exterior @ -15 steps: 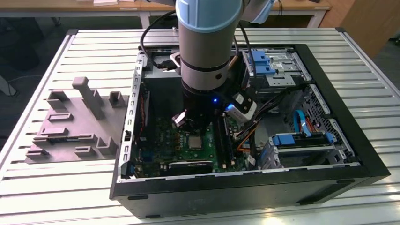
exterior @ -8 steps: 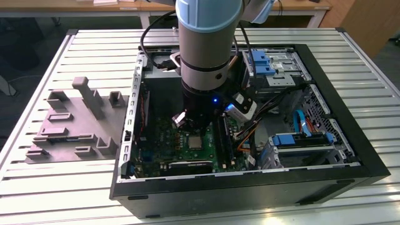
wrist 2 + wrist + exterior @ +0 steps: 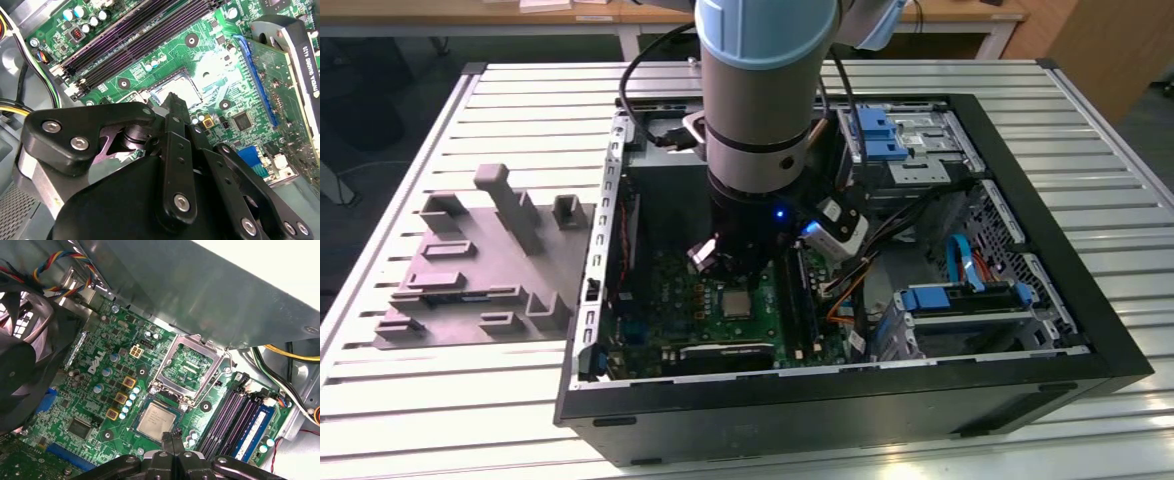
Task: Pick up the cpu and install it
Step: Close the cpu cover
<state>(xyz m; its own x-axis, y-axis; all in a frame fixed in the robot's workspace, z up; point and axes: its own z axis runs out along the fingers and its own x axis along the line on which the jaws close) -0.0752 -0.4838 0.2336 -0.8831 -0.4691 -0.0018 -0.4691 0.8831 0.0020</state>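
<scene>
First wrist view | cpu in socket, just beside end effector | fingers pressed together

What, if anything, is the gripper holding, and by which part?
Nothing: the gripper hangs just above the cpu, which lies flat in its socket.

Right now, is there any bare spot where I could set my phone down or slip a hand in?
The slatted table is bare around the grey fixture tray and right of the computer case. Inside the case it is crowded: arm, cables and drive bays.
</scene>
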